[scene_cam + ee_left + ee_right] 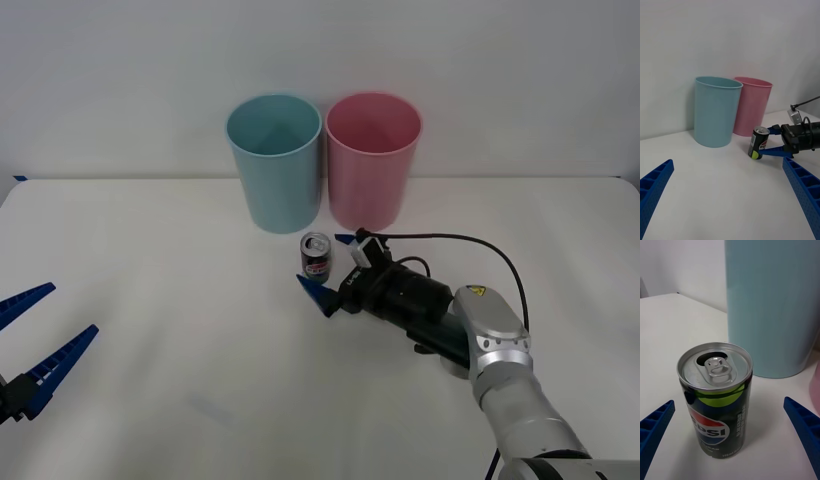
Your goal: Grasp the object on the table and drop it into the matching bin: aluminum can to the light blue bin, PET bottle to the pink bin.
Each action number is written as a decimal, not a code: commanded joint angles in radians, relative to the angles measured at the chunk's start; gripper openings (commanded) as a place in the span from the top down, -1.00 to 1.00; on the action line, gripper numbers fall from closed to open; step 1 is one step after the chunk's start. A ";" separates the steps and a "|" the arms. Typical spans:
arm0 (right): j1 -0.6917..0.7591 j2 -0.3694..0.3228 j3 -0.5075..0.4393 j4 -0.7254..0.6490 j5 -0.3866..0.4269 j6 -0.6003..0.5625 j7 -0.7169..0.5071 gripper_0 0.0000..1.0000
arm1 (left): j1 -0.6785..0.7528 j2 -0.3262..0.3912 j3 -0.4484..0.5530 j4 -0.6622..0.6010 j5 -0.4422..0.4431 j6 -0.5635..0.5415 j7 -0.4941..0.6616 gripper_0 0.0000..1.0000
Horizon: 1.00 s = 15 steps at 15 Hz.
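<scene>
Dark aluminum can (316,255), silver pull-tab top: upright on the white surface (150,260), just in front of the light blue bin (274,162), with the pink bin (373,158) beside that. Right end effector (331,266): fingers apart, one on each side of the can, not touching it. Left end effector (30,340): fingers apart, well away at the surface's near left.

Upright dark can (316,255) before bins
</scene>
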 commanded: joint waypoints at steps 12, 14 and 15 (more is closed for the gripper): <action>-0.003 0.000 0.068 -0.001 -0.050 0.050 0.006 1.00 | 0.000 0.000 0.000 0.000 0.000 0.000 0.000 -1.00; -0.003 0.000 0.071 -0.001 -0.056 0.050 0.008 1.00 | 0.000 0.000 0.000 0.000 0.000 0.000 0.000 -1.00; -0.003 0.000 0.074 -0.008 -0.058 0.049 0.005 1.00 | 0.000 0.000 0.000 0.000 0.000 0.000 0.000 -1.00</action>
